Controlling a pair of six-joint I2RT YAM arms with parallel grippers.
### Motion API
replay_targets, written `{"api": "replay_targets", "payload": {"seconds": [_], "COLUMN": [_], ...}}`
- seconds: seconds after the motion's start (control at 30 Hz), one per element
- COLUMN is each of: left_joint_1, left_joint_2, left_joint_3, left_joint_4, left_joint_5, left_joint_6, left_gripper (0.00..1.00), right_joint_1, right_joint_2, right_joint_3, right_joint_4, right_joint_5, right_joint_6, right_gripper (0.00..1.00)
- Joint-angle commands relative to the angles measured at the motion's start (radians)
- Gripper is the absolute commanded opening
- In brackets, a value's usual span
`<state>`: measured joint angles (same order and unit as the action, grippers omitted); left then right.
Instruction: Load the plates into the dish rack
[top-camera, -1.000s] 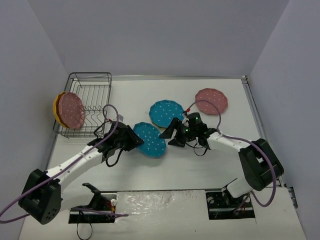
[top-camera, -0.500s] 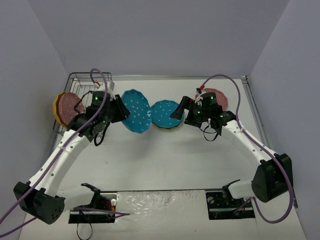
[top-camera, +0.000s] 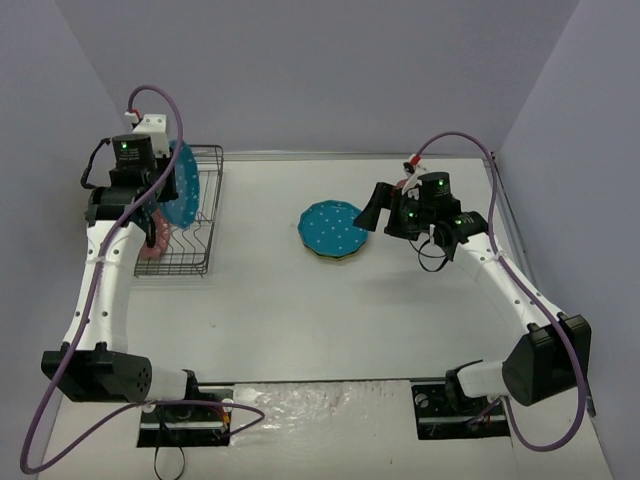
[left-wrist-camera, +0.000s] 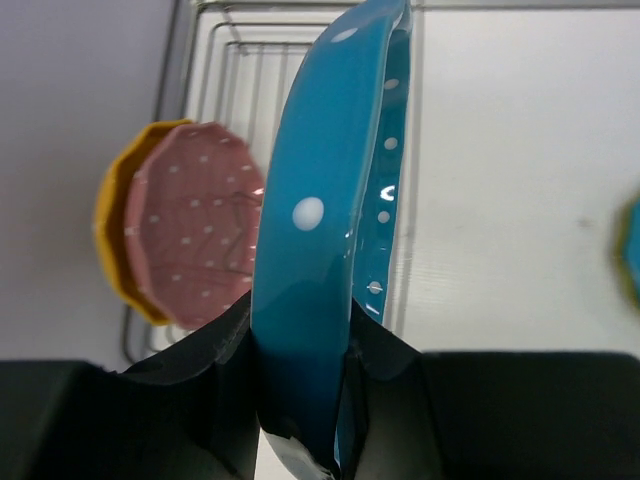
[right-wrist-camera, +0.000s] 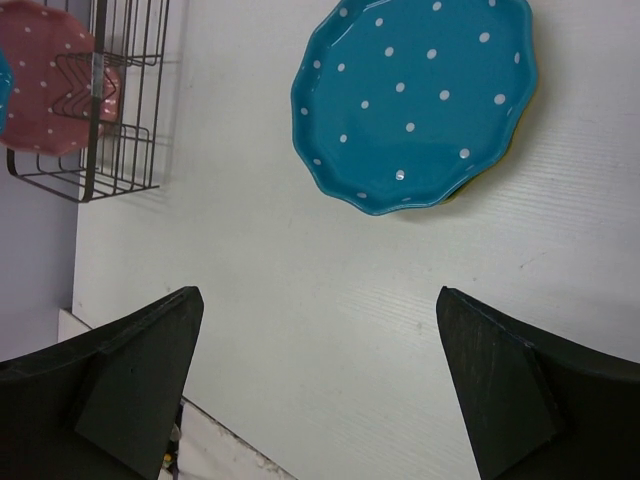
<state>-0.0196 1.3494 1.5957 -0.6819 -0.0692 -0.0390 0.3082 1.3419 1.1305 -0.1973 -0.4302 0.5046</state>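
Note:
My left gripper (top-camera: 163, 193) (left-wrist-camera: 300, 345) is shut on a teal-blue polka-dot plate (top-camera: 183, 185) (left-wrist-camera: 310, 220), held on edge above the right part of the dish rack (top-camera: 195, 215) (left-wrist-camera: 240, 60). Lower down, a pink plate (top-camera: 150, 238) (left-wrist-camera: 195, 235) and an orange-yellow plate (left-wrist-camera: 112, 240) stand upright at the rack's left end. Another teal-blue plate (top-camera: 333, 229) (right-wrist-camera: 415, 100) lies flat on the table on an olive-yellow plate (right-wrist-camera: 472, 188), of which only the rim shows. My right gripper (top-camera: 373, 207) (right-wrist-camera: 318, 300) hovers open and empty just right of that stack.
The rack (right-wrist-camera: 120, 150) stands at the table's far left, against the left wall. The right arm's body covers the table behind it at the far right. A white ledge (top-camera: 330, 400) with both arm bases runs along the near edge.
The left arm swung the teal-blue plate from the table's middle up over the rack, turning it on edge. The right gripper opened wide and drew back to the right.

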Motion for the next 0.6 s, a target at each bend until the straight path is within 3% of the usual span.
{"api": "replay_targets", "payload": {"seconds": [0.0,0.27,0.57], "left_joint_1": [0.101,0.167,0.204], "left_joint_2": [-0.015,0.019,0.103], "left_joint_3": [0.093,0.048,0.026], "left_joint_4": [0.097,0.148,0.227], "left_joint_5": [-0.083,-0.112,-0.062], "left_joint_6": [0.221,0.321,0.313], "left_gripper": [0.0,0.0,0.0], "right_joint_1": [-0.013,-0.037,-0.049], "right_joint_2": [0.026,0.046,0.018], "right_joint_3": [0.025,0.002,-0.043], "right_joint_4": [0.015,0.015,0.013], "right_joint_5": [-0.047,-0.082,-0.082], "right_joint_6": [-0.058,-0.085,-0.101], "right_gripper": [1.0,1.0,1.0]}}
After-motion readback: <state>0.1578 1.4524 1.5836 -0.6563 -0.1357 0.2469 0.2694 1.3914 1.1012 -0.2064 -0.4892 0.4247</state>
